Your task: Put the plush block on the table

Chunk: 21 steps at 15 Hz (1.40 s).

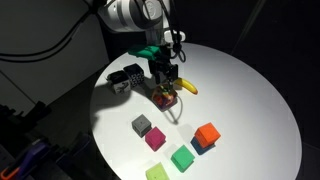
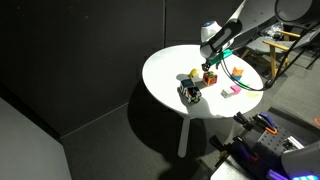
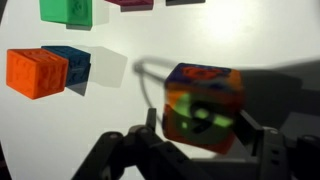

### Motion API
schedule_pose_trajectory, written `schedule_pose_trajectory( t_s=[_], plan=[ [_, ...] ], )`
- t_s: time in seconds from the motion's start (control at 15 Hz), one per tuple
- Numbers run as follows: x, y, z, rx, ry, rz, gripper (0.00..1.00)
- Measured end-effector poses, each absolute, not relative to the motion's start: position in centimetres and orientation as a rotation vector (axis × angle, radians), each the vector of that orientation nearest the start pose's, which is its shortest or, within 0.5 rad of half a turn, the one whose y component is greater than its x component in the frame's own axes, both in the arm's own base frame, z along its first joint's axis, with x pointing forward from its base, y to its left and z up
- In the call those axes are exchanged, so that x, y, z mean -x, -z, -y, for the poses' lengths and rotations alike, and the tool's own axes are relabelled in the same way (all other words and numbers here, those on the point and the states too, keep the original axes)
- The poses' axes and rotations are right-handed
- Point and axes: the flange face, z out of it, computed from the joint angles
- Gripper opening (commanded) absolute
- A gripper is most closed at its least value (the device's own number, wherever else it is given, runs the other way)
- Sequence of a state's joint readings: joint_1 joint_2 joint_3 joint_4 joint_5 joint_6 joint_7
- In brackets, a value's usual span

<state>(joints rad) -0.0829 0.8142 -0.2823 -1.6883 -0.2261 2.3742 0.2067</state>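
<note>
The plush block (image 3: 201, 104), orange, red and green, sits between my gripper's (image 3: 198, 128) two fingers in the wrist view, and the fingers are opening. In both exterior views the gripper (image 1: 165, 82) (image 2: 210, 66) points down at a slant over the middle of the round white table (image 1: 250, 90) (image 2: 165, 70). The plush block (image 1: 165, 96) (image 2: 210, 77) is at its tips, at or just above the table top. I cannot tell whether it touches the surface.
A black-and-white patterned block (image 1: 125, 78) (image 2: 188, 94) lies near the table edge. A yellow object (image 1: 187, 88) lies beside the gripper. Grey (image 1: 141, 124), magenta (image 1: 155, 138), green (image 1: 182, 157) and orange (image 1: 207, 133) (image 3: 37, 72) cubes stand towards the front edge.
</note>
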Motion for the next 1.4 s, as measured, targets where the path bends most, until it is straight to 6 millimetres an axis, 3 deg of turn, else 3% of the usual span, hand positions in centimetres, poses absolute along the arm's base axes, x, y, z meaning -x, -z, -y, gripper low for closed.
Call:
schedule_pose_trajectory(
  t_s=[0.47, 0.73, 1.4],
  plan=[
    [-63.1, -14.6, 22.3, 3.437, -0.191, -0.56, 1.0],
    [-63.9, -16.4, 21.1, 3.435, -0.137, -0.537, 1.0],
    [-64.2, -21.2, 13.3, 3.365, -0.041, -0.393, 1.0]
  ],
)
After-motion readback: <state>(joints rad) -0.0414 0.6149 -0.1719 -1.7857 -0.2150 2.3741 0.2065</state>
